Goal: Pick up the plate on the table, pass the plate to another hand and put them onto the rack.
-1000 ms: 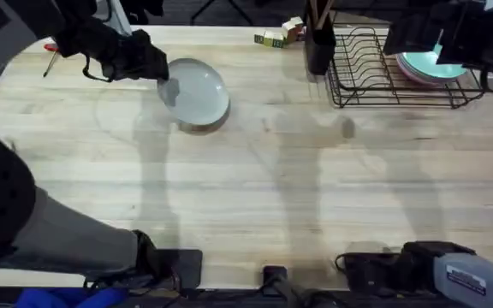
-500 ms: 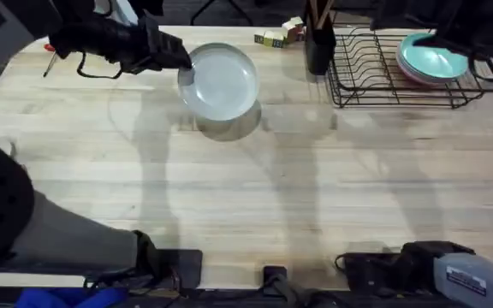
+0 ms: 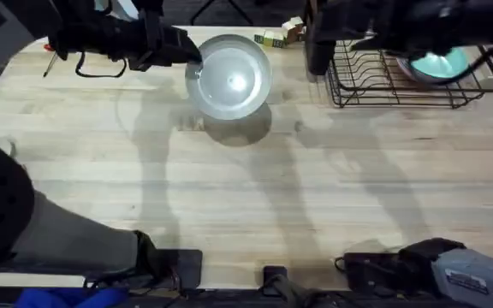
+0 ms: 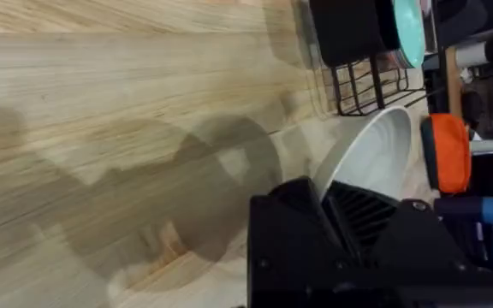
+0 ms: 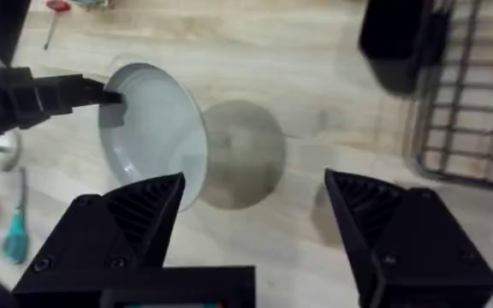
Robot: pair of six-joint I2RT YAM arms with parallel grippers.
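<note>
The white plate hangs tilted above the table, its shadow lying just below it. My left gripper is shut on the plate's left rim. In the left wrist view the plate rises from between the black fingers. My right arm reaches in from the right along the back of the table, above the black wire rack. In the right wrist view, my right gripper stands open, apart from the plate and facing it. The left gripper holds the plate's far edge.
Teal plates stand in the rack's right part. A black utensil cup sits at the rack's left end. Small blocks lie at the back edge, and a red tool lies at the far left.
The left gripper has carried the plate up and to the right. The right arm has swung left from over the rack toward the plate.
</note>
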